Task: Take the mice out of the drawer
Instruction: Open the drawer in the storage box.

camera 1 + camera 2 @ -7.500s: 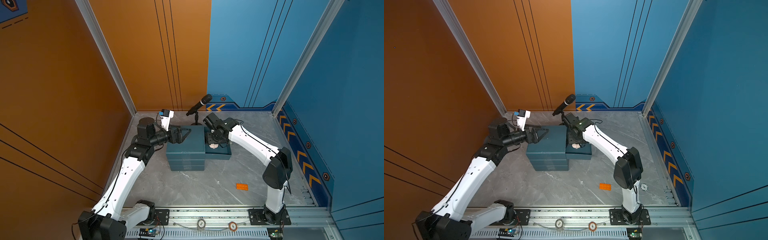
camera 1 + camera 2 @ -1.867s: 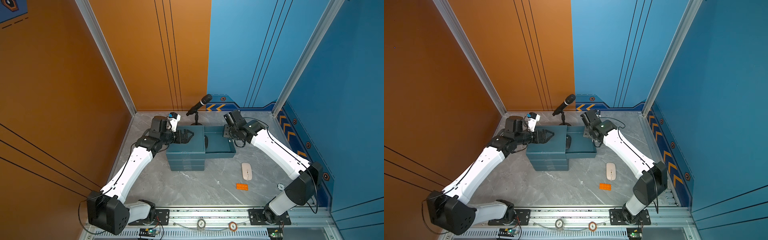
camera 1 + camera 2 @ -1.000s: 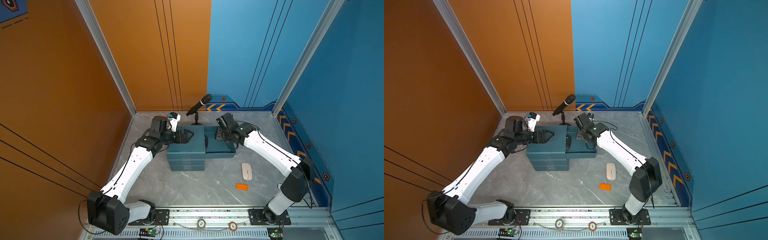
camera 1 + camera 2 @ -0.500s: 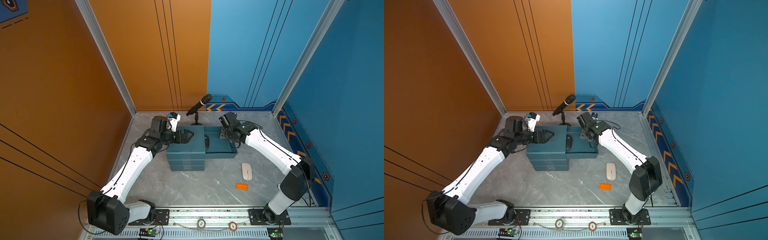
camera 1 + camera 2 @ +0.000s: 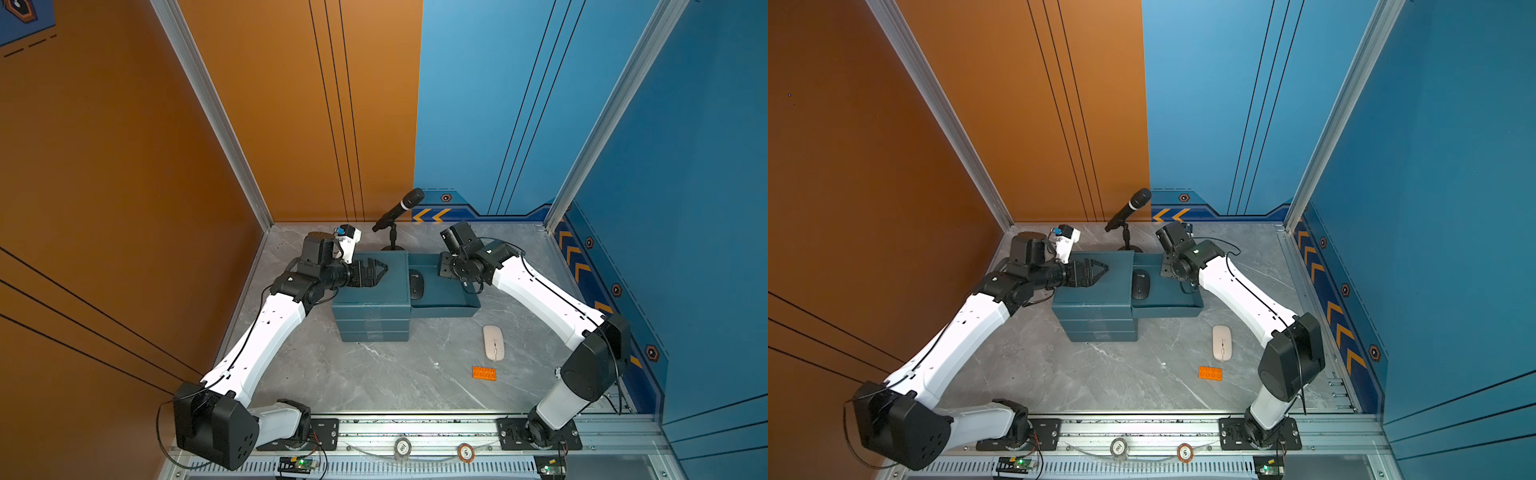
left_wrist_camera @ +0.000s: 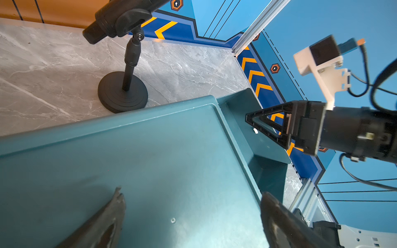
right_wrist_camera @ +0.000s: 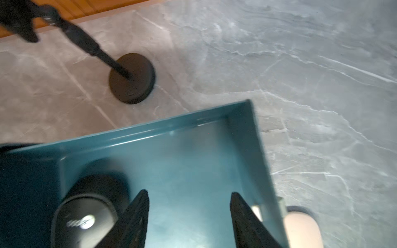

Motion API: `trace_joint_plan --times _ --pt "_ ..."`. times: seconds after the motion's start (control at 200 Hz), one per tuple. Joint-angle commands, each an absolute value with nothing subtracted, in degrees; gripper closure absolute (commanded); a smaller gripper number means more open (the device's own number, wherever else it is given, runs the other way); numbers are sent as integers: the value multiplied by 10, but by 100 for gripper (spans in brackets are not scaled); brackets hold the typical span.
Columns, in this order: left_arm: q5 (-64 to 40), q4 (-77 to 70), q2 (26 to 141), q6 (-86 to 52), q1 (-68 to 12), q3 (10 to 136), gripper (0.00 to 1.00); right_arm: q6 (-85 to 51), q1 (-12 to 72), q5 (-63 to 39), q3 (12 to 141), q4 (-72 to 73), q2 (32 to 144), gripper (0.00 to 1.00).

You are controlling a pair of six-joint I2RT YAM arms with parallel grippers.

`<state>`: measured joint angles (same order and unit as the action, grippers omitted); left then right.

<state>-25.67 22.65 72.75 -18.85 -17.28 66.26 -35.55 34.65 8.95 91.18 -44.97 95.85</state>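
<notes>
Step in hand: fetching the next mouse from the open drawer point(image 5: 444, 309), which is pulled out to the right of the teal cabinet point(image 5: 374, 328) at frame centre in both top views. One black mouse point(image 5: 416, 283) is seen on the drawer floor at its left end, just beside the cabinet's edge. The pinkish-cream mouse point(image 5: 493, 343) is already out, lying on the table point(image 5: 353, 374) lower right of the drawer, near the orange plate point(image 5: 484, 372). Other mice are not seen.

The right gripper point(image 7: 189, 193) is held over the drawer's right half, fingers spread, nothing between them. The left gripper point(image 6: 191, 191) is poised over the cabinet top, fingers likewise spread and empty.

Judged best practice: the right gripper is to be carried leftward until the mouse is centred between the fingers, lowered to the drawer floor, then closed across the narrow width — the low rounded shell is likely to slip if pinched high. The cabinet edge and drawer walls are to be cleared on the lift.
</notes>
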Motion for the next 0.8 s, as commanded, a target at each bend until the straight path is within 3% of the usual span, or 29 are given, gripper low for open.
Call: trace_joint_plan --times 0.0,0.36,0.796 --pt "-249 240 719 -180 -172 680 2 -306 367 10 928 -387 948 41" --pt "-247 240 712 -179 -171 680 2 -271 378 -30 886 -355 954 33" --pt "-249 239 711 -180 -167 680 2 -249 379 -62 874 -355 972 33"
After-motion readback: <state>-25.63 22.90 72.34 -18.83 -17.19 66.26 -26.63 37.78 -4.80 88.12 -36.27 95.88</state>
